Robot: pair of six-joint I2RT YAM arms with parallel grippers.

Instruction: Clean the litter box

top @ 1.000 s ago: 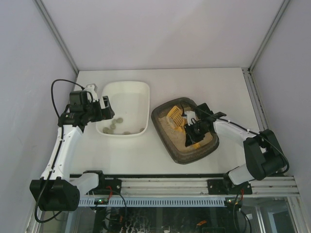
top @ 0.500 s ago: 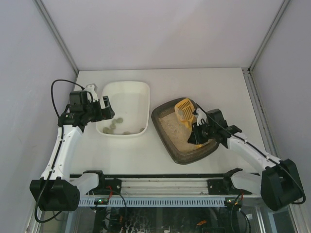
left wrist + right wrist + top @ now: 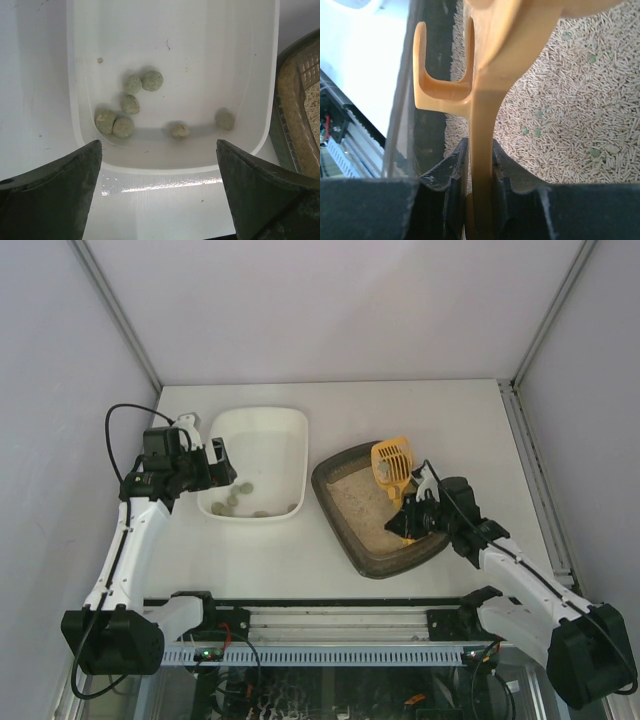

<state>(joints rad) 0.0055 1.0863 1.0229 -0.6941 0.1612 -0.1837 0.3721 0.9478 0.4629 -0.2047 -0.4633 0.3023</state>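
The litter box [image 3: 350,535], a dark tray of beige pellet litter [image 3: 570,95], sits right of centre; its rim also shows in the left wrist view [image 3: 292,75]. My right gripper [image 3: 412,520] is shut on the handle of a yellow slotted scoop [image 3: 392,462], whose head is raised over the box's far right rim. In the right wrist view the handle [image 3: 482,115] stands clamped between the fingers [image 3: 445,175], above litter with small green specks. My left gripper [image 3: 215,462] is open at the white tub's near-left rim, holding nothing [image 3: 159,146].
A white tub [image 3: 270,435] stands left of the litter box and holds several greenish-grey clumps [image 3: 131,104] near its front wall [image 3: 165,162]. Grey walls close in the table on three sides. An aluminium rail [image 3: 340,620] runs along the near edge.
The right arm rose a little and turned, moving the scoop's head from over the litter toward the box's far right rim. The left arm has not moved.
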